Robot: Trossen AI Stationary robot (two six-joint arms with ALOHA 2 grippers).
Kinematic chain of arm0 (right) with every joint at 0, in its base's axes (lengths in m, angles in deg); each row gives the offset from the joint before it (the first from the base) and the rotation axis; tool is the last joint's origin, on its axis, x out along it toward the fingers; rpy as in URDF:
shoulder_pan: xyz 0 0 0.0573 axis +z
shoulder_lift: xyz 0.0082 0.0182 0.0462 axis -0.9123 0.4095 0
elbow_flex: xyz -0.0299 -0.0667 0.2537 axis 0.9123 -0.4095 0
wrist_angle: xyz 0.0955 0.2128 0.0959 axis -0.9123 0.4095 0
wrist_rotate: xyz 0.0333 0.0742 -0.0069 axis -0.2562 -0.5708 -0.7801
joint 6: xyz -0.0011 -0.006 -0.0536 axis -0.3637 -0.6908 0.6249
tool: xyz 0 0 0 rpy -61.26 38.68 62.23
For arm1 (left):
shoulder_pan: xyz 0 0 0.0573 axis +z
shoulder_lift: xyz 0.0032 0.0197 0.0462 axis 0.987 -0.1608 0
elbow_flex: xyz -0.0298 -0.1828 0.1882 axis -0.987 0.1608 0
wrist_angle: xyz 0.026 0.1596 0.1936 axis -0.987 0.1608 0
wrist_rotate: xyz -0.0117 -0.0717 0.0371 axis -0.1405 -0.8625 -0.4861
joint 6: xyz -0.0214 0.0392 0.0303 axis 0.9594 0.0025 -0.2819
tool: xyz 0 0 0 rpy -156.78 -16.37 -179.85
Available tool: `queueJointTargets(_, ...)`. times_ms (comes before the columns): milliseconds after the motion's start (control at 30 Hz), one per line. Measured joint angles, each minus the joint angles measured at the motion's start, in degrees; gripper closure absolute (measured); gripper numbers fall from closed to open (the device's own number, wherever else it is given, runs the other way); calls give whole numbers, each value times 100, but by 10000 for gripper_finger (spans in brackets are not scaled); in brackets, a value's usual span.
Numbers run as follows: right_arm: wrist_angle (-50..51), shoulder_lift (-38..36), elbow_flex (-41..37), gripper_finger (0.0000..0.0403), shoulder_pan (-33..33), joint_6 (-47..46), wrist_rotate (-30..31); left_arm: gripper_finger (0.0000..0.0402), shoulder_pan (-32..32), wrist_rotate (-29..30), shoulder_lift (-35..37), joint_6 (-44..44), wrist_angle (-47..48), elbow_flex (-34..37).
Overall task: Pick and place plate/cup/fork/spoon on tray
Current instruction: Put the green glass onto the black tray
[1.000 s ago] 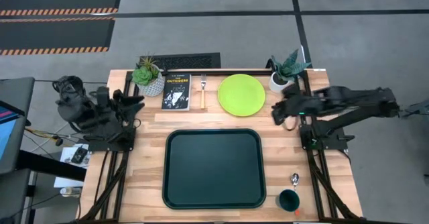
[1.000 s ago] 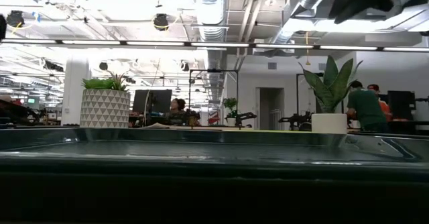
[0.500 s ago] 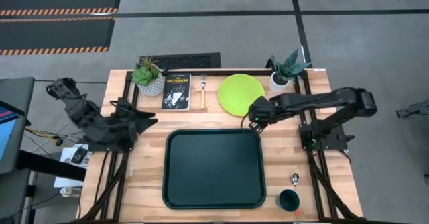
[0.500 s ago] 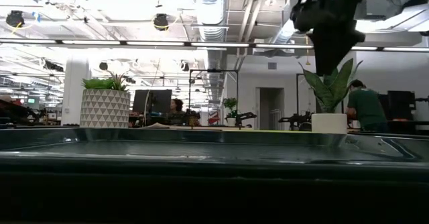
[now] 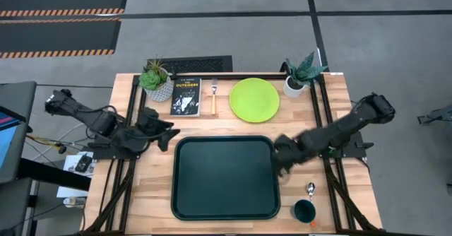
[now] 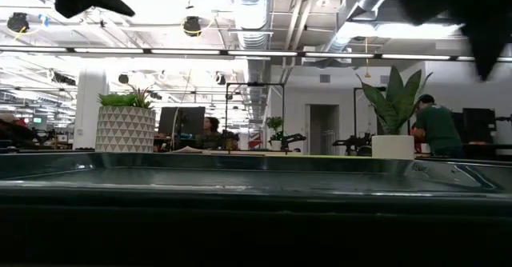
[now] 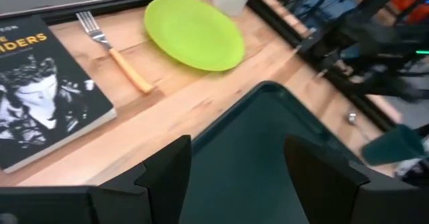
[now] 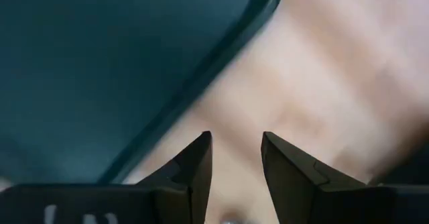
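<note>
The dark green tray [image 5: 224,178] lies in the table's middle. The lime-green plate [image 5: 254,99] and the fork [image 5: 215,100] lie flat on the wood beyond it. The dark green cup [image 5: 304,210] stands at the near right, with the spoon [image 5: 310,189] lying just beyond it. My left gripper [image 5: 166,133] hovers open and empty by the tray's far left corner; its wrist view shows the open fingers [image 7: 238,177]. My right gripper [image 5: 281,162] hovers open and empty over the tray's right rim [image 8: 221,56], beyond the spoon; its fingers are apart in its wrist view [image 8: 236,163].
A black book [image 5: 186,96] lies left of the fork. White plant pots stand at the far left [image 5: 157,84] and far right [image 5: 295,84]. Bare wood [image 5: 155,186] flanks the tray. People show in the room beyond the table [image 6: 436,127].
My right gripper has swung from beside the far right plant pot toward the table's left, past the plate's near edge, then toward the near edge to the tray's right rim. My left gripper has reached out toward the table's right, to the tray's far left corner.
</note>
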Motion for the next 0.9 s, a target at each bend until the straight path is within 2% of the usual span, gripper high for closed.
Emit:
queueJointTargets(133, -16, -311, 181, 250, 875, -668, -284, 173, 360, -359, -220, -223, -88, 0)
queueJointTargets(267, -161, -693, 494, 254, 1688, -1033, -266, 173, 649, -624, -403, -568, -357, 0)
queueJointTargets(467, -267, -900, 488, 266, 2744, -1827, 728, 173, 874, -708, -638, -937, -682, -2)
queueJointTargets(533, -154, -837, 447, 268, 2918, -2037, 831, 173, 949, -799, -674, -939, -664, -2)
queueJointTargets(700, -20, -527, 413, 258, 3021, -1787, 220, 173, 1110, -1024, -671, -941, -670, -2)
queueJointTargets(900, -100, -109, 413, 193, 3019, -1605, 97, 173, 1200, -972, -668, -959, -682, -2)
